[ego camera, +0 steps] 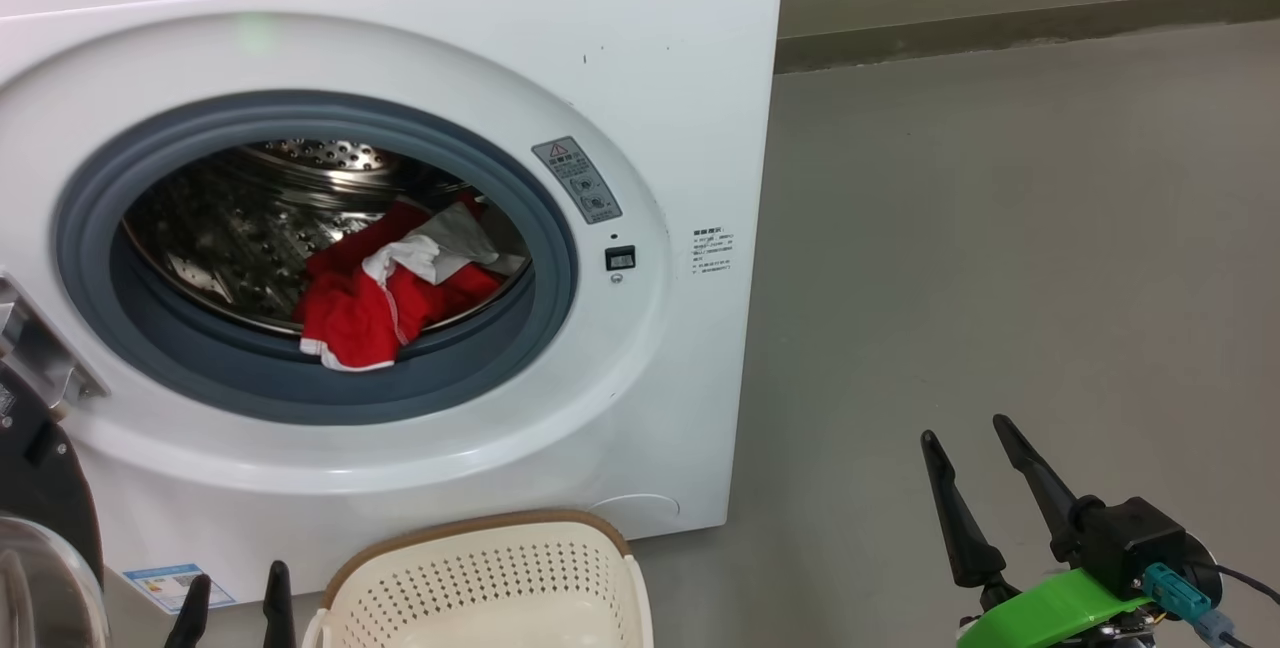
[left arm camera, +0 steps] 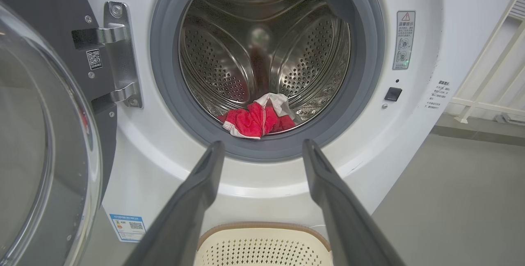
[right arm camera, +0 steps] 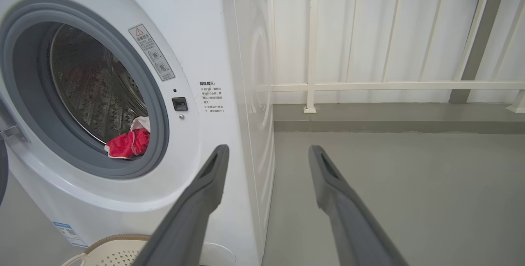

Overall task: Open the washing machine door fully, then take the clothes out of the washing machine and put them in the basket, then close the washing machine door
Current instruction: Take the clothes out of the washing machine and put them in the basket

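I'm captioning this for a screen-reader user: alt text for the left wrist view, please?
A white washing machine stands with its round door swung open at the left and red and white clothes lying at the front of the steel drum. The left gripper, its two dark fingers spread open, points at the opening, with a cream basket below.

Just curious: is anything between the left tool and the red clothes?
Left wrist view: only the grey rubber ring and its lower edge lie between left tool and clothes.
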### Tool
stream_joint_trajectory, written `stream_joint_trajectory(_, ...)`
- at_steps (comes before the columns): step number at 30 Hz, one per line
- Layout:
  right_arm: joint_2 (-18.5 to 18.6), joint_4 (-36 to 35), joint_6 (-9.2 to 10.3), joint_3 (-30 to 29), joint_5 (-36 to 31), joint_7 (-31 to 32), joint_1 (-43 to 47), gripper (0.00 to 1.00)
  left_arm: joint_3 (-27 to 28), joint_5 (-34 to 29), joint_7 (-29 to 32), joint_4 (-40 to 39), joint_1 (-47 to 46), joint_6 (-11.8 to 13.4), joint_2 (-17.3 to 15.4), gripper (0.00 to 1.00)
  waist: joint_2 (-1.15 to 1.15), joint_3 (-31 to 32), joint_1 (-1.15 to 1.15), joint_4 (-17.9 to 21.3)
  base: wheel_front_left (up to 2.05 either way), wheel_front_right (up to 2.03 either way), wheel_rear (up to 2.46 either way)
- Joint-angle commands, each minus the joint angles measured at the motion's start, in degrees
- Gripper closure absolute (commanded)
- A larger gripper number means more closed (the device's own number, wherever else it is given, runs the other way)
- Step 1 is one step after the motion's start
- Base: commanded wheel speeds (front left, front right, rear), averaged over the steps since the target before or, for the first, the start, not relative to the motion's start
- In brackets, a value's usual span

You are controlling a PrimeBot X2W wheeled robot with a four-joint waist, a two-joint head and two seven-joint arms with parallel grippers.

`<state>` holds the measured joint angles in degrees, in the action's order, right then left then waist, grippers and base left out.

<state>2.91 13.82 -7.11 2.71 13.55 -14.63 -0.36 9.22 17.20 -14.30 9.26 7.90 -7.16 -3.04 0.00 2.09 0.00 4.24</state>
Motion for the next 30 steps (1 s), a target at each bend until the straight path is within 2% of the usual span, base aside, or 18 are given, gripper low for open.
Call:
stream_joint_trajectory(1, 0.2, -1.2, -0.37, 1.2, 0.0, -0.4, -1.8, 0.00, 1.8, 0.2, -0.7, -1.3, -2.0, -0.3, -0.6, 0.00, 0.00, 0.1, 0.00, -0.1, 0.00, 0.00, 0.00)
stream_joint_trajectory(19, 0.3, -1.2, -0.37, 1.5, 0.1, -0.4, -1.6, 0.00, 1.6, 1.5, -0.7, -0.8, -1.6, -0.3, -0.7, 0.00, 0.00, 0.2, 0.00, -0.8, 0.00, 0.00, 0.00)
stream_joint_trajectory(30, 0.5, -1.4, -0.37, 1.5, -0.3, -0.4, -2.8, 0.00, 0.0, 4.8, -0.7, 4.6, -9.4, -0.3, -1.7, 0.00, 0.00, -3.8, 0.00, -2.6, 0.00, 0.00, 0.00)
